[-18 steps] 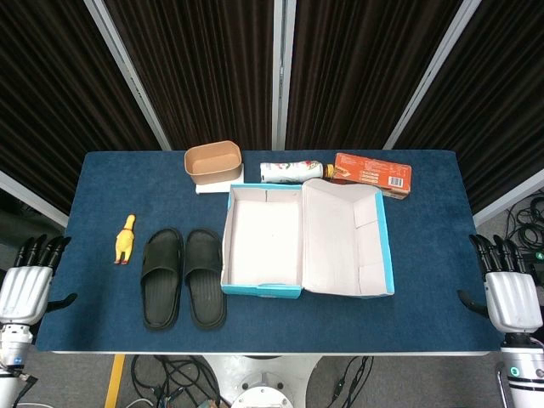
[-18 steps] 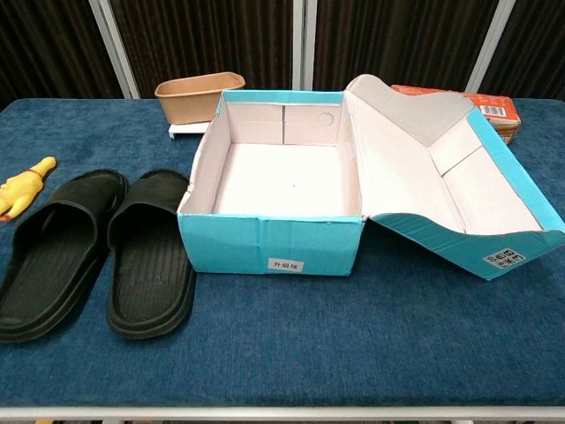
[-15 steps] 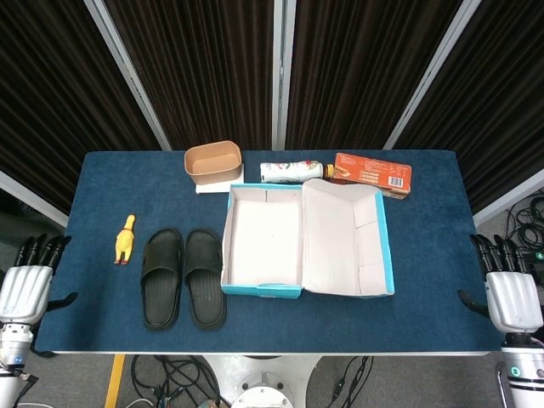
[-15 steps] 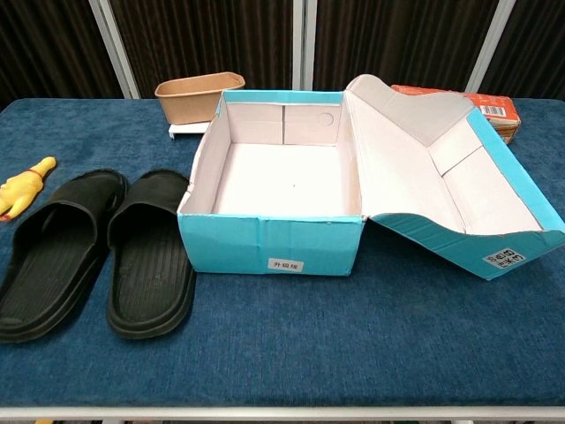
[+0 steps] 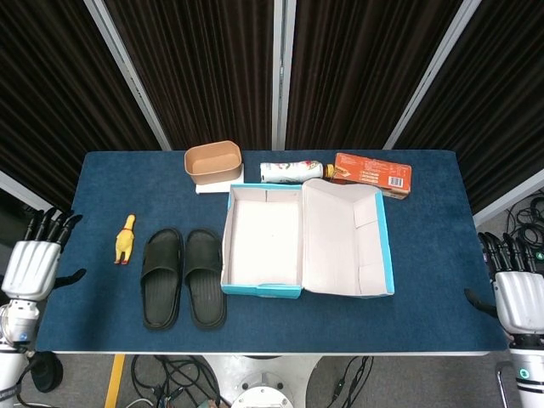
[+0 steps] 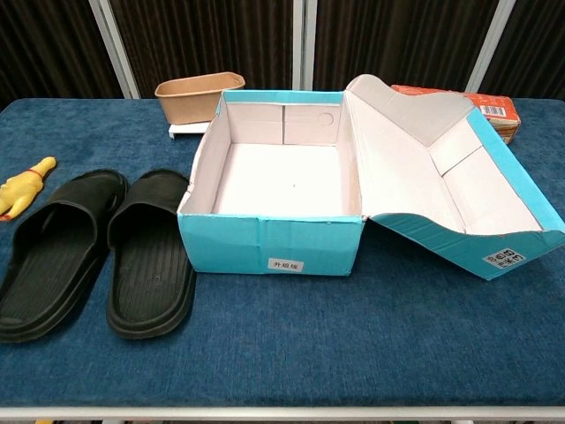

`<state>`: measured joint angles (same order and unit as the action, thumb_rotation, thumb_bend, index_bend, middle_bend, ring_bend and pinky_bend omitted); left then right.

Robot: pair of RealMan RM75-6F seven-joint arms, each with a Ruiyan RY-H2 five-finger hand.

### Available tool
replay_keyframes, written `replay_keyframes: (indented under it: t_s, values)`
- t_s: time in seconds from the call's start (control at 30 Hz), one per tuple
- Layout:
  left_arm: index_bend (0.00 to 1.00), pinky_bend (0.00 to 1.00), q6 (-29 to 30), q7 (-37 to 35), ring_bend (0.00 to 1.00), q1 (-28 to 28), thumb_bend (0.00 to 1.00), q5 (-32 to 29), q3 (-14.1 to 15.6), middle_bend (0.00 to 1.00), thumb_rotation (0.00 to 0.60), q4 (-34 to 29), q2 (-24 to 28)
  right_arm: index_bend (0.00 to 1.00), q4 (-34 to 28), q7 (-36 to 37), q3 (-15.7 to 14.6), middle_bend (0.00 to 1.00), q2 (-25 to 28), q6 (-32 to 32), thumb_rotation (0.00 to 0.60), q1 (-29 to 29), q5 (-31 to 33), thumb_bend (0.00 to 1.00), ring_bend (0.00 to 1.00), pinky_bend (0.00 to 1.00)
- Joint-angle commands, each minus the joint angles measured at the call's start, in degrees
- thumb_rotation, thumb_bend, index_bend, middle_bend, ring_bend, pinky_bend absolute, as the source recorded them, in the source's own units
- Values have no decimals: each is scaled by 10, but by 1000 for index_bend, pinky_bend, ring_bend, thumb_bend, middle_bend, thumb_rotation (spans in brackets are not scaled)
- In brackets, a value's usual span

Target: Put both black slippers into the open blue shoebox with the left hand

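Two black slippers lie side by side on the blue table, the left one [image 5: 161, 277] [image 6: 56, 252] and the right one [image 5: 205, 276] [image 6: 152, 252], just left of the open blue shoebox [image 5: 262, 247] [image 6: 274, 247]. The box is empty, its lid [image 5: 347, 240] [image 6: 441, 168] folded out to the right. My left hand [image 5: 32, 264] hovers off the table's left edge, fingers spread, holding nothing. My right hand [image 5: 518, 296] hangs off the right edge, fingers apart and empty. Neither hand shows in the chest view.
A yellow rubber chicken [image 5: 124, 239] [image 6: 22, 187] lies left of the slippers. Behind the box stand a brown paper tub [image 5: 213, 161] [image 6: 196, 94] on a white base, a lying bottle [image 5: 293, 171] and an orange carton [image 5: 371, 172] [image 6: 477, 104].
My left hand has risen a little along the table's left edge. My right hand has barely moved. Slippers and box have not moved.
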<state>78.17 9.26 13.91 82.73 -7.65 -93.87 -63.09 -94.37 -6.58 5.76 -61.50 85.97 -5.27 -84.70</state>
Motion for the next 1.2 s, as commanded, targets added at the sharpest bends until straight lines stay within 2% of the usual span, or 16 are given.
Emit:
replay_keyframes:
  t_s: [0.03, 0.1, 0.17, 0.27, 0.37, 0.53, 0.63, 0.87, 1.2]
  values:
    - [159, 276, -48, -40, 121, 48, 0, 8, -26, 108, 600, -13, 11, 54, -2, 1, 2, 82, 4, 0, 600, -2, -3, 73, 0, 60]
    - [177, 445, -79, -51, 199, 79, 0, 1, -43, 131, 600, -10, 6, 54, 0, 5, 2, 79, 5, -4, 600, -6, -6, 72, 0, 60]
    - [216, 591, -113, -55, 327, 107, 0, -16, -55, 195, 600, -6, -6, 54, 2, 12, 2, 77, 5, -8, 600, -8, -6, 72, 0, 60]
    - [229, 715, -192, -72, 506, 154, 0, -53, -64, 221, 600, -13, -19, 54, 6, 19, 1, 76, 6, -11, 600, -9, -8, 73, 0, 60]
    - [211, 805, -272, -71, 603, 198, 0, -91, -62, 220, 600, -13, -34, 54, 9, 24, 0, 74, 11, -10, 600, -7, -8, 73, 0, 60]
    - [149, 855, -349, -66, 659, 242, 0, -149, -54, 181, 600, -14, -61, 55, 11, 35, -1, 71, 16, -8, 600, -3, -3, 73, 0, 60]
    - [112, 869, -377, -45, 674, 264, 0, -183, -44, 123, 600, -10, -75, 55, 14, 41, -2, 70, 18, -9, 600, -2, -1, 73, 0, 60]
    - [67, 875, -393, 16, 686, 300, 0, -277, -18, 50, 600, -8, -103, 55, 24, 55, -4, 70, 16, -16, 600, -2, 2, 73, 0, 60]
    - [63, 876, -398, 52, 695, 354, 0, -400, 3, 45, 600, 24, -139, 55, 38, 72, -6, 70, 12, -22, 600, -3, 3, 73, 0, 60]
